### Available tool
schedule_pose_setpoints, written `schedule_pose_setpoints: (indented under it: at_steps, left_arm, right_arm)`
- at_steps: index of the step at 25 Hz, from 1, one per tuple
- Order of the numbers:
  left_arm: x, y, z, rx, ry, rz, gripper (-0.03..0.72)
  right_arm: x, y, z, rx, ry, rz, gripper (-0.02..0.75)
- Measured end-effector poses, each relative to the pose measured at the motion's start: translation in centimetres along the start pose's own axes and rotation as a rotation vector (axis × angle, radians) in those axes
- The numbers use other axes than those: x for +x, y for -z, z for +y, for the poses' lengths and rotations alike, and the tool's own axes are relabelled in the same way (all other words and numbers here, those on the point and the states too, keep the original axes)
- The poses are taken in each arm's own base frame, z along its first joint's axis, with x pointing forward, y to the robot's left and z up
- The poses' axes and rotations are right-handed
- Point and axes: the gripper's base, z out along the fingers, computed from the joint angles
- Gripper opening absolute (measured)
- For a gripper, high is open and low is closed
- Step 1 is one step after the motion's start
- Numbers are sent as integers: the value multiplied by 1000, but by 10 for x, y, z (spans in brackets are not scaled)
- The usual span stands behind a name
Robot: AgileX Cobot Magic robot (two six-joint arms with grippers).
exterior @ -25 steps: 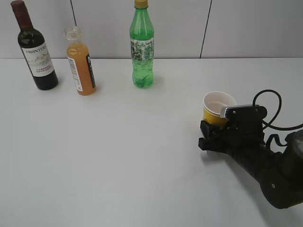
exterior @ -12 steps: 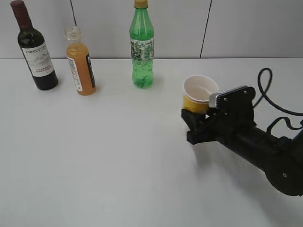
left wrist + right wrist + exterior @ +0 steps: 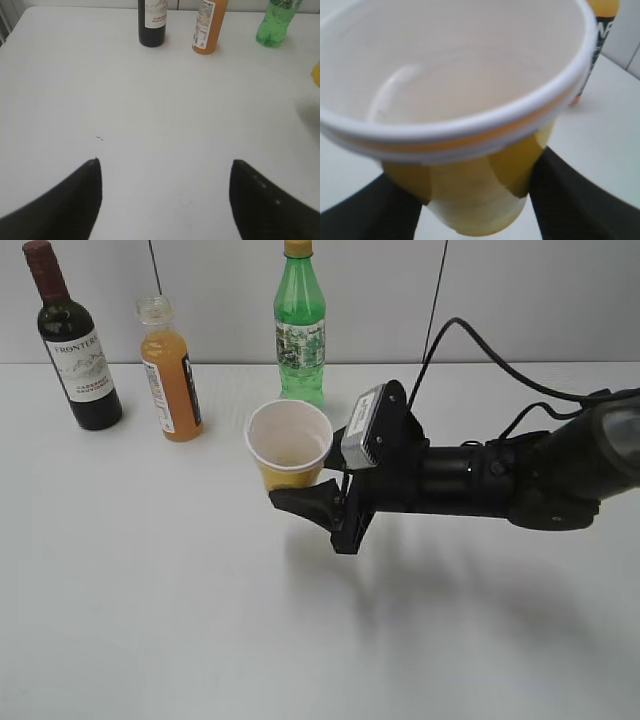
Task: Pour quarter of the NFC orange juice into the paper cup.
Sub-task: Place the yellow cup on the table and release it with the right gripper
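Observation:
My right gripper [image 3: 312,502] is shut on the yellow paper cup [image 3: 289,444] and holds it above the table, tilted a little toward the camera. In the right wrist view the cup [image 3: 470,190] fills the frame between the dark fingers [image 3: 475,200]; its white inside looks empty. The NFC orange juice bottle [image 3: 171,371] stands uncapped at the back left; it also shows in the left wrist view [image 3: 210,25] and, partly, behind the cup [image 3: 600,30]. My left gripper [image 3: 165,200] is open and empty over bare table.
A dark wine bottle [image 3: 73,345] stands left of the juice, and a tall green bottle [image 3: 300,335] stands at the back behind the cup. The white table [image 3: 150,590] meets a grey wall behind the bottles.
My right arm has lifted the cup off the table at the right and carried it left toward the middle, rising as it went. The bottles have not moved.

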Motion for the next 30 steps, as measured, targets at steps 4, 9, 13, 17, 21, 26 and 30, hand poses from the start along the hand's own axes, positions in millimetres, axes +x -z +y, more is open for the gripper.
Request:
schedule_pose_setpoints:
  at_steps: [4, 9, 13, 17, 21, 26, 30]
  left_arm:
    - [0, 0, 0, -1, -1, 0, 584]
    - [0, 0, 0, -2, -1, 0, 584]
    - [0, 0, 0, -2, -1, 0, 584]
    - [0, 0, 0, -3, -1, 0, 584]
    - [0, 0, 0, -3, -1, 0, 584]
    - [0, 0, 0, -3, -1, 0, 584]
    - [0, 0, 0, -3, -2, 0, 584]
  right_arm:
    - [19, -7, 2, -56, -28, 51, 479]
    - [47, -13, 6, -88, -39, 116, 479]
    - [48, -15, 0, -64, -53, 149, 477]
    - [51, -16, -3, -62, -53, 206, 508]
    - [54, -15, -4, -45, -94, 269, 585]
    - [47, -11, -6, -42, -108, 343, 599]
    - [38, -5, -7, -47, -73, 408, 599]
